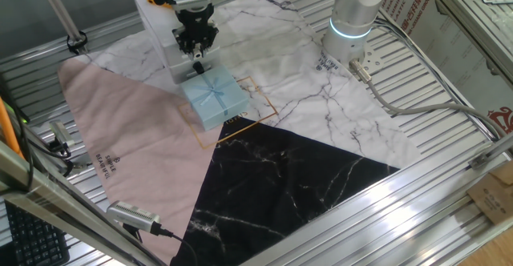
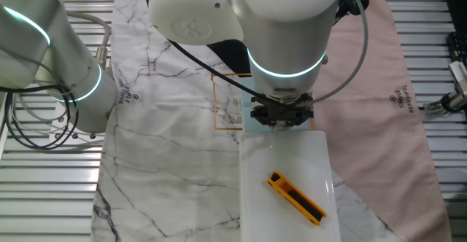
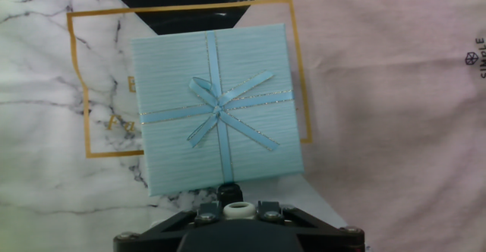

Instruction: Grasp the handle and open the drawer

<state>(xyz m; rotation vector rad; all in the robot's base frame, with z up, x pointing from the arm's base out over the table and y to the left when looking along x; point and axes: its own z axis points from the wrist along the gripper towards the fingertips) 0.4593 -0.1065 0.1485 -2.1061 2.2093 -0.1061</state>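
The drawer [image 3: 216, 108] is in the white translucent box; a small light-blue flat gift box with crossing ribbon lines lies on the marble cloth inside an orange outline. It also shows in one fixed view [image 1: 214, 96]. The handle [image 3: 219, 111] is a small black knob on the white box's front, also seen in one fixed view [image 1: 212, 92]. My gripper [image 1: 198, 58] hangs just above the gift box's far edge, between it and the white box. In the hand view the gripper [image 3: 228, 193] appears shut and empty, at the gift box's near edge. In the other fixed view the gripper [image 2: 281, 122] and arm hide most of the gift box.
A taller white translucent box [image 2: 284, 176] stands right behind the gripper, with a yellow and black tool [image 2: 295, 197] on it; it also shows in one fixed view [image 1: 164, 26]. The arm's base [image 1: 353, 18] stands at the back right. Pink, black and marble cloths cover the table.
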